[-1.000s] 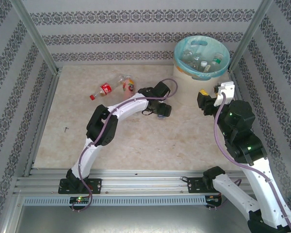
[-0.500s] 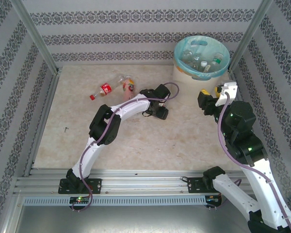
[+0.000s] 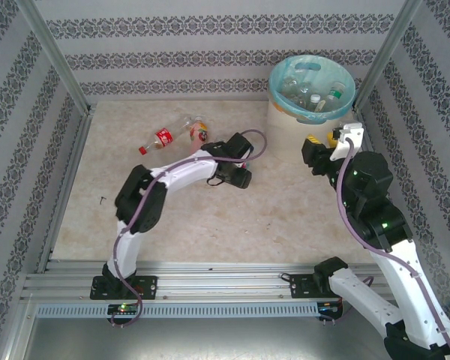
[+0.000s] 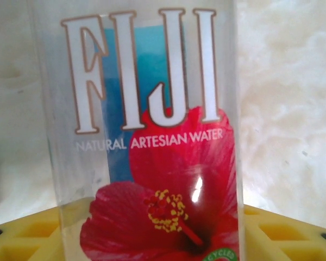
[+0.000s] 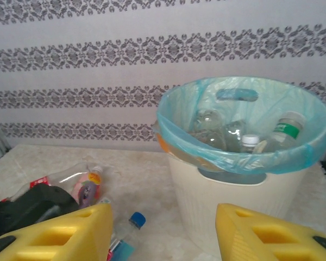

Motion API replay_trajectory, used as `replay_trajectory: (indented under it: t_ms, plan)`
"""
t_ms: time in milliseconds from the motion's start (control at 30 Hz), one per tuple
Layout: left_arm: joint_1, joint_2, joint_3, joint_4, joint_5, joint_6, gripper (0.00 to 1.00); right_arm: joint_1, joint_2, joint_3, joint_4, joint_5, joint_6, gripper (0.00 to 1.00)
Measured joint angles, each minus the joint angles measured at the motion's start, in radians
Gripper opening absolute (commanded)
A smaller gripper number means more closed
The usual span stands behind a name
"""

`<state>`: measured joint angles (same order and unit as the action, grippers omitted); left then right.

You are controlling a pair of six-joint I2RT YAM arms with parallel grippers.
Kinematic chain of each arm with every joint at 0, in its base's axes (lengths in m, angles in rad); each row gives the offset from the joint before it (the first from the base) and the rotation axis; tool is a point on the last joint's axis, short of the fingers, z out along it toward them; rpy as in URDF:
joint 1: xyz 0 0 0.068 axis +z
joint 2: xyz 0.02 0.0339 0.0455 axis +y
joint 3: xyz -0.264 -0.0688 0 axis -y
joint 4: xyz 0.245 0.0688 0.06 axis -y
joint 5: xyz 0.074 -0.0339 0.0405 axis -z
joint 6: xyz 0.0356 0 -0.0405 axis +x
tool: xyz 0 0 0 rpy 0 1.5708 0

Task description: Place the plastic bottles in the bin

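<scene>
The left gripper (image 3: 238,175) is clamped on a Fiji bottle (image 4: 152,136), yellow pads (image 4: 27,239) against both its sides. Its top is cut off in the left wrist view. Two more plastic bottles (image 3: 176,133) lie just beyond the left gripper on the desk (image 3: 210,217). The right gripper (image 5: 163,234) stands apart and empty, with the bin (image 5: 206,201) and its binned bottles (image 5: 223,136) just ahead.

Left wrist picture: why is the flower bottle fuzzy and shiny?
Left wrist view: the clear plastic bottle with the red flower label sits close, so it blurs, with a glare spot; right wrist view: the round cream-white bin looks sharper.
</scene>
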<state>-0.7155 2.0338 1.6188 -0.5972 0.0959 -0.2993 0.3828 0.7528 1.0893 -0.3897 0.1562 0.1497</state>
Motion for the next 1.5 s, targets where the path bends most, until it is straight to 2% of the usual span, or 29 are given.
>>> replay_trajectory:
  t_ms: [133,300,533,700,933,1067,1333,1400,1500]
  plan:
    - [0.0,-0.251,-0.235,0.159,-0.002,0.009,0.59,0.021,0.046,0.006,0.039,-0.044,0.012,0.53]
    - [0.0,-0.559,-0.52,0.373,0.01,0.067,0.58,0.068,0.126,0.007,0.126,-0.176,0.013,0.53]
    - [0.0,-0.763,-0.674,0.523,0.108,0.199,0.56,0.128,0.264,0.026,0.275,-0.422,0.037,0.55]
    - [0.0,-0.891,-0.748,0.585,0.175,0.281,0.54,0.137,0.375,0.103,0.351,-0.599,0.085,0.53]
    - [0.0,-1.049,-0.837,0.695,0.183,0.315,0.53,0.145,0.446,0.199,0.43,-0.762,0.14,0.51]
    - [0.0,-1.099,-0.857,0.726,0.206,0.327,0.53,0.188,0.482,0.248,0.432,-0.83,0.132,0.5]
    - [0.0,-1.153,-0.898,0.768,0.264,0.341,0.53,0.243,0.519,0.298,0.423,-0.915,0.096,0.4]
    - [0.0,-1.165,-0.91,0.771,0.274,0.34,0.53,0.248,0.521,0.299,0.418,-0.928,0.088,0.41]
    - [0.0,-1.182,-0.928,0.787,0.278,0.34,0.52,0.249,0.524,0.303,0.412,-0.932,0.081,0.47]
